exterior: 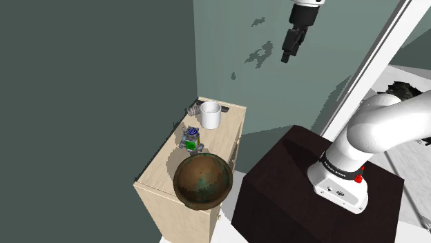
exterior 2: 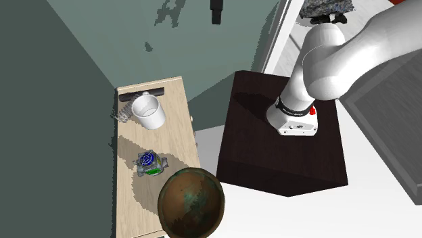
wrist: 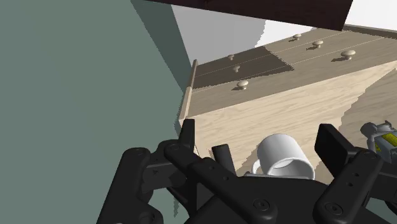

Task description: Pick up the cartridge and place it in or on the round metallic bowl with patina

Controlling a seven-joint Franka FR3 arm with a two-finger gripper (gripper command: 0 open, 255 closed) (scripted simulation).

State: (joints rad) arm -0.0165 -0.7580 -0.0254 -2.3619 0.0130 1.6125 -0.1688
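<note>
The gripper [exterior: 286, 55] is up high, near the top edge of the shoulder view and right of centre, hanging in front of the grey-green wall [exterior: 83, 83] with nothing in its grasp. The wrist view shows its two black fingers [wrist: 334, 149] standing apart, released, with a white mug [wrist: 286, 159] on the pale wooden tabletop [wrist: 254, 114] well beneath them (framed between the fingers, not held).

Down on that tabletop lies the cartridge [exterior: 191, 138], a small grey thing with blue and green on it, sitting about mid-frame in the shoulder view. The mug is just above it in the frame, and the bowl [exterior: 202, 179] is just below it. The bowl is round and brown, mottled with green patina, and sits at the near end of the tabletop, towards the bottom of the frame. The cartridge and the bowl are very close, and it is hard to say whether they touch.

In the second exterior view the line-up is the same: the mug at upper left, the cartridge below it and the bowl against the bottom edge. The gripper is only a dark tip at the very top of that frame.

The white arm [exterior: 376, 128] rises from the dark brown stand [exterior: 290, 186] at the shoulder view's lower right. In the wrist view, drawers [wrist: 267, 70] with round knobs run down the front of the cabinet.
</note>
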